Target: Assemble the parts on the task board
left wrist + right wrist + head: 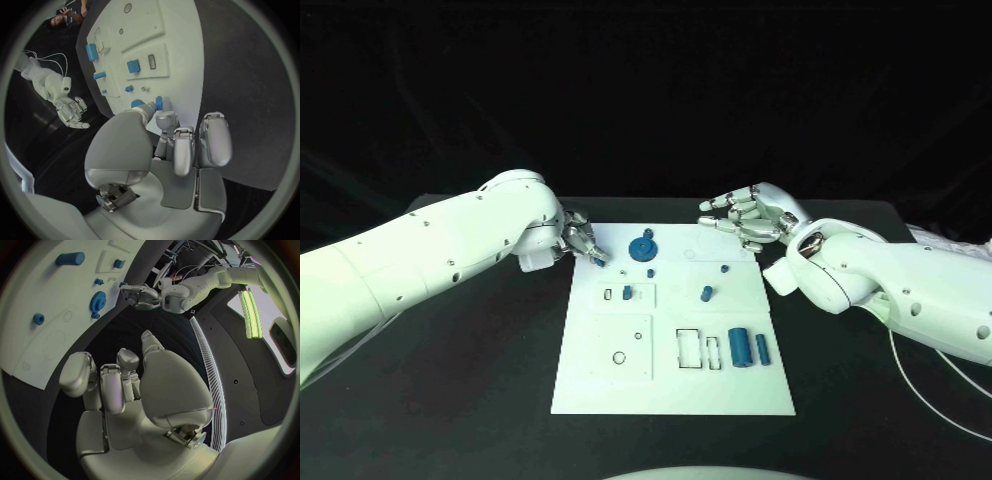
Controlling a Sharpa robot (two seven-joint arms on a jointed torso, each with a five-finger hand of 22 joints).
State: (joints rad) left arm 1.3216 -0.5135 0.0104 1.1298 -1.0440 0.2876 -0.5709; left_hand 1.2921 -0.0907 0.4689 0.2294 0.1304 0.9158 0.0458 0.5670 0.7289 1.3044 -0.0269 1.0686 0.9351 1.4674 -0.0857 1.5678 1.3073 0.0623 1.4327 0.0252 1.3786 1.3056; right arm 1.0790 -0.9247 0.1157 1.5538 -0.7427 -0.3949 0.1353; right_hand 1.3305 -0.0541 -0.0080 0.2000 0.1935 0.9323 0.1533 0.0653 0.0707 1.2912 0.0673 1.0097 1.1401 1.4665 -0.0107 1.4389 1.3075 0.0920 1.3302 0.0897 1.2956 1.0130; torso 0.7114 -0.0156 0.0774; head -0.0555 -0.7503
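Note:
The white task board (672,385) lies in the middle of the black table. My left hand (581,240) hovers at the board's far left corner and pinches a small blue part (599,260) between thumb and fingertip; the same part (159,102) shows in the left wrist view. Just right of it a blue gear (643,248) stands on the board. My right hand (750,218) hangs over the far right corner, fingers loosely bent and apart, holding nothing. Two blue cylinders (740,347) lie near the board's right side, and small blue pegs (707,293) stand mid-board.
Another small blue piece (629,292) sits beside a slot on the board's left half. Outlined recesses (689,347) mark the near half of the board. A thin white cable (935,380) trails over the table under my right arm.

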